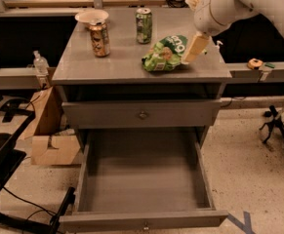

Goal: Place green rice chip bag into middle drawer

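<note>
Hovering beside the green rice chip bag (167, 55) are jaws spread fully open.

I can read no whole word from here. The green rice chip bag (165, 56) lies on the cabinet top (107, 66). It has white letters on a dark green patch. The letters are big and round, but they are too fuzzy for me to tell what they say. The green can (143, 26) behind the bag has light marks on its side, and I cannot read them. The brown can (99, 38) has pale marks too, and I cannot read those either. The gripper (194, 48) is right by the bag's right edge, well above the cabinet top.
</note>
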You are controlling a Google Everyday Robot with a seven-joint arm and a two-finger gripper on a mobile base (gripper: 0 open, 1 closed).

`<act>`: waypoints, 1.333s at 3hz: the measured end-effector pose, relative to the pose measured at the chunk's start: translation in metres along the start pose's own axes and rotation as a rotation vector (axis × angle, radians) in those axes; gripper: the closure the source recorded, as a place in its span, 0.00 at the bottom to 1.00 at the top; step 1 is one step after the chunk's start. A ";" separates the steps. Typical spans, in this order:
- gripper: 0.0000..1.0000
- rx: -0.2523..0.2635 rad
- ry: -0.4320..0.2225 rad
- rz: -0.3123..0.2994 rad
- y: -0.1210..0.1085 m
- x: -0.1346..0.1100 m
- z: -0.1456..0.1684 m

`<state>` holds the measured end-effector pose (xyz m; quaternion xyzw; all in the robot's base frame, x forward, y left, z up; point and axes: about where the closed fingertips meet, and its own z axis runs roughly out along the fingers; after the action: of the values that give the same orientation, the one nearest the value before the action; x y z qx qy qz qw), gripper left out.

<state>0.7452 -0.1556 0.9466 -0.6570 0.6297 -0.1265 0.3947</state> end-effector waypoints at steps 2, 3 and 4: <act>0.00 -0.089 0.039 0.003 -0.002 0.002 0.067; 0.23 -0.195 0.077 0.020 0.018 0.007 0.099; 0.46 -0.258 0.088 0.020 0.030 0.007 0.114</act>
<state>0.8003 -0.1182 0.8497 -0.6899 0.6638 -0.0693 0.2803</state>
